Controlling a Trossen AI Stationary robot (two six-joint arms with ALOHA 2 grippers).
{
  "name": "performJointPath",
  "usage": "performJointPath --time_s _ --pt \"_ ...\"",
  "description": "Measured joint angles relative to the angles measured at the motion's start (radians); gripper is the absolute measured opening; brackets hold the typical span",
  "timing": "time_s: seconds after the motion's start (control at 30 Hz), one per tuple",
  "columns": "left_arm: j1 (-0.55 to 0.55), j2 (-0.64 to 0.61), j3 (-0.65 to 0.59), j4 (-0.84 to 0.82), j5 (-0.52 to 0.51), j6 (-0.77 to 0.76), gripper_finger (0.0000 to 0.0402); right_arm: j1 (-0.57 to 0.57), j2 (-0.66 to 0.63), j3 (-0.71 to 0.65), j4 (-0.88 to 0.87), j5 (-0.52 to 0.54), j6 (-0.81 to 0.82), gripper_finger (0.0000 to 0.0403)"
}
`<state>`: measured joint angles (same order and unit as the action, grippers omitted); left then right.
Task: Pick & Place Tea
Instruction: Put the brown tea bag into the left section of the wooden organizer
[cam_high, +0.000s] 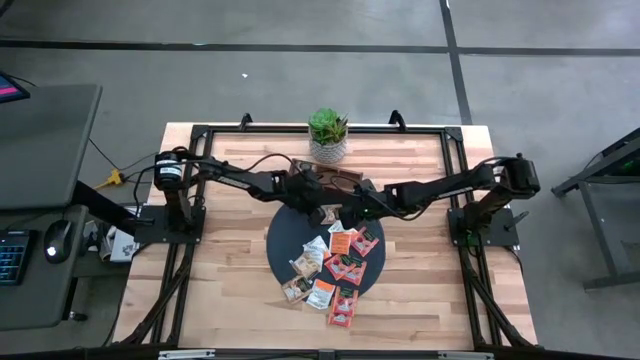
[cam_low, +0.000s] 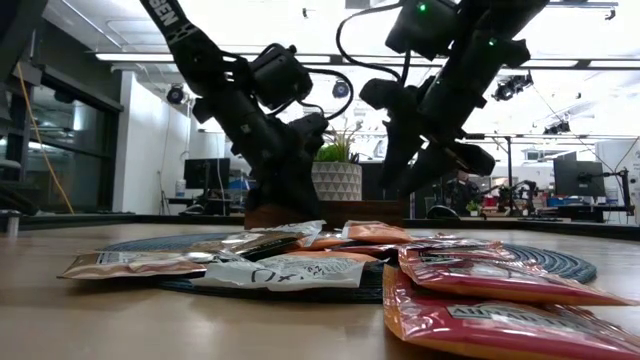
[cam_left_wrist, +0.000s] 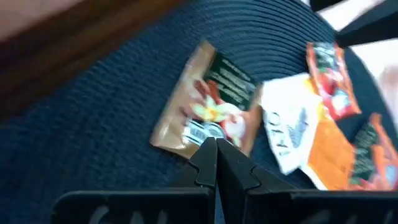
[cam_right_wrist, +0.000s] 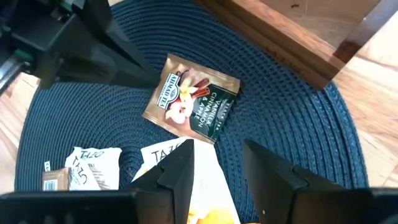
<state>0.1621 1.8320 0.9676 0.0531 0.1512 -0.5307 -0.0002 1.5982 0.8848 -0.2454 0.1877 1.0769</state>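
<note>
The tan-brown sachet (cam_right_wrist: 191, 99) lies flat and alone on the dark round mat (cam_right_wrist: 298, 146), just ahead of the right claw (cam_right_wrist: 217, 165), whose fingers stand apart as if lining up to pinch it. The left claw (cam_left_wrist: 216, 163), fingers pressed together on nothing, hovers at the same sachet's edge. The other tea sachets (cam_high: 338, 272) lie heaped in front of both claws. The wooden tray (cam_right_wrist: 292, 37) is cut off, its compartments hidden
</note>
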Motion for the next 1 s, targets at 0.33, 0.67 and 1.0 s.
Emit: performJointPath --time_s 0.33,0.67,1.0 --pt "0.001 0.0 0.0 0.005 -0.028 0.025 0.0 0.0 0.005 0.0 0.005 -0.003 0.049 0.0133" --pt "-0.002 0.0 0.0 -0.005 -0.031 0.063 0.0 0.0 0.047 0.0 0.026 -0.016 0.116 0.0133" --pt "-0.001 0.049 0.002 0.02 0.001 0.066 0.0 -0.013 0.099 0.0 0.049 -0.037 0.204 0.0157"
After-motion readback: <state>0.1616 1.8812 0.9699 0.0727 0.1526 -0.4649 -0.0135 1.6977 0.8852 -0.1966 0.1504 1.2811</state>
